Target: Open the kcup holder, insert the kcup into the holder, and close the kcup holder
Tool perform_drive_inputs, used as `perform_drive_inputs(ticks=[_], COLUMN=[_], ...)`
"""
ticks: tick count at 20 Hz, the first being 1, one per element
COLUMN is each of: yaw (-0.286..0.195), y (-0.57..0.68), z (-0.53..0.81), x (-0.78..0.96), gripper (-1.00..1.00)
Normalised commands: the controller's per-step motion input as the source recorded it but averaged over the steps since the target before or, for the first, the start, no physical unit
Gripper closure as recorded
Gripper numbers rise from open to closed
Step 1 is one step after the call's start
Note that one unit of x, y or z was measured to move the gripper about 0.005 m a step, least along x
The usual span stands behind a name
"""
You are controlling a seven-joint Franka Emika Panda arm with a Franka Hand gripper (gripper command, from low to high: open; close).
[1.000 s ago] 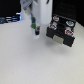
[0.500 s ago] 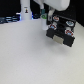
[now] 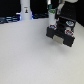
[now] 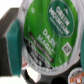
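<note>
Reading the wrist view first: kcup (image 4: 50, 37) filled most of the frame, green foil lid facing the camera. Printed on it: "GREEN MOUNTAIN" in an oval logo, "DARE MAGIC" or "DARK MAGIC" below (middle letters too soft to settle), plus a small square code mark near the lid edge. Finer print under the name was unreadable. Gripper (image 4: 47, 42) was clamped on the kcup, one green-padded finger (image 4: 11, 40) pressed against its side; the opposite finger was mostly hidden behind the lid.

Exterior view was low-res and blurry. Gripper (image 3: 52, 22) sat over the kcup holder (image 3: 61, 33), which stood near the far edge of the white table (image 3: 30, 57), toward the exterior view's right. Kcup itself couldn't be picked out there, lost among the fingers. Holder showed as a black box with red-topped cups in its top slots; whether the drawer was in or out couldn't be told. A tall white bottle-shaped object (image 3: 25, 10) stood at the far edge, well apart from the holder.
</note>
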Motion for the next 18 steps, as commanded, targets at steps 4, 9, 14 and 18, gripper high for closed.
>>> perform_drive_inputs(ticks=[4,9,14,18], yaw=[0.015,0.018,0.023,0.033], y=[0.61,0.6,0.58,0.57], z=[0.03,0.01,0.0,-0.1], x=[-0.15,-0.16,-0.2,-0.13], gripper=[1.0,1.0,1.0,1.0])
